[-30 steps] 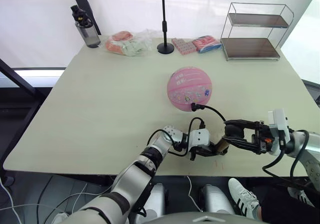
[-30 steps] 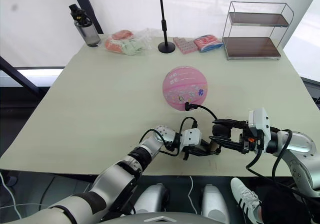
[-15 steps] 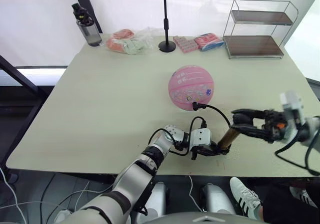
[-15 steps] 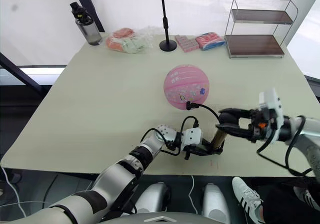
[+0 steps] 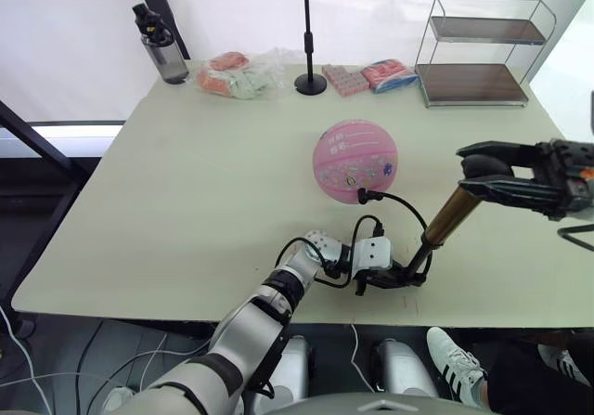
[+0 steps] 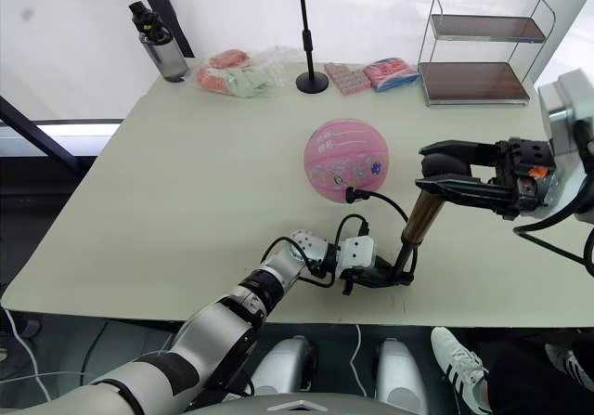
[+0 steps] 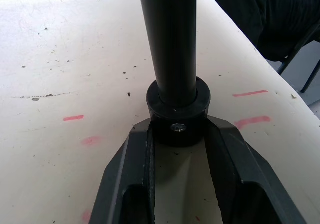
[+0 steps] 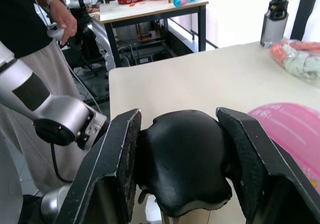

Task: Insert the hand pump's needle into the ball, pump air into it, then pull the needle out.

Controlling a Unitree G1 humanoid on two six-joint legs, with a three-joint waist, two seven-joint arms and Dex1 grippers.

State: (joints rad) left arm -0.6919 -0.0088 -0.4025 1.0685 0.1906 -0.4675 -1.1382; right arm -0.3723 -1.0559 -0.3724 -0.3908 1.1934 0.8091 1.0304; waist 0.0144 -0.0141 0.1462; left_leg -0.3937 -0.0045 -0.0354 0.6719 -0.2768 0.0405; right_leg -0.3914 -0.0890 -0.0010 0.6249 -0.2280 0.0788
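Note:
The pink ball [image 5: 355,162] rests mid-table. A black fitting [image 5: 362,193] sits against its near side; the needle's pin is hidden. The thin black hose [image 5: 406,210] loops from there down to the hand pump's lower end. My left gripper [image 5: 401,277] lies on the table by the front edge, shut on the pump's black bottom cap [image 7: 177,119], from which a black rod [image 7: 169,38] rises. The gold cylinder [image 5: 452,215] slants up to the right. My right gripper [image 5: 475,172] is raised above the table, shut on the black handle [image 8: 182,159].
Along the far edge stand a bottle [image 5: 162,53], wrapped packets [image 5: 237,76], a black stand [image 5: 307,34], more packets [image 5: 385,74] and a wire shelf [image 5: 483,53]. The table's front edge [image 5: 278,315] lies just beyond my left gripper. A person [image 8: 30,38] stands off the table.
My right gripper has risen and moved right with the handle, lifting the gold cylinder and baring the black rod. The left gripper has stayed on the bottom cap. The ball has not moved.

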